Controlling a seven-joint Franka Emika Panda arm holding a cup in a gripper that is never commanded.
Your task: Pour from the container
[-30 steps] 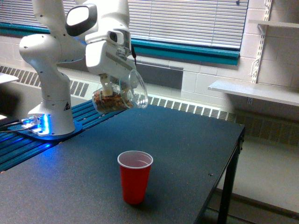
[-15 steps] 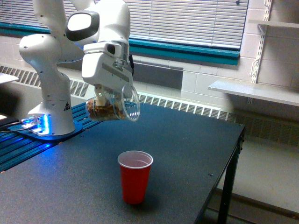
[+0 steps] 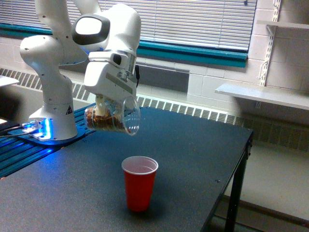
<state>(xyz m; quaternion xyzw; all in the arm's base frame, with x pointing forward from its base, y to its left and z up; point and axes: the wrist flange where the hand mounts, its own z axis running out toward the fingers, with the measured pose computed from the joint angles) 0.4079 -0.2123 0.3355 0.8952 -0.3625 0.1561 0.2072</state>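
Observation:
The container (image 3: 112, 117) is a clear plastic cup lying almost on its side in the air, its wide rim facing the exterior view's right and brown nut-like pieces piled in its lower half. My gripper (image 3: 105, 105) is shut on it from above, under the white arm's hand. A red cup (image 3: 139, 182) with a white inside stands upright on the dark table, below the container and a little toward the view's right. Its inside looks bare. The container's rim hangs well above the red cup's rim, with a clear gap between them.
The dark table (image 3: 193, 145) ends at an edge on the view's right. The arm's white base (image 3: 53, 111) stands on a blue-lit plate at the left. A wall radiator and a white shelf (image 3: 263, 94) lie behind the table.
The container has moved down and toward the view's left with the hand, and it has tipped further toward level. The red cup has stayed put.

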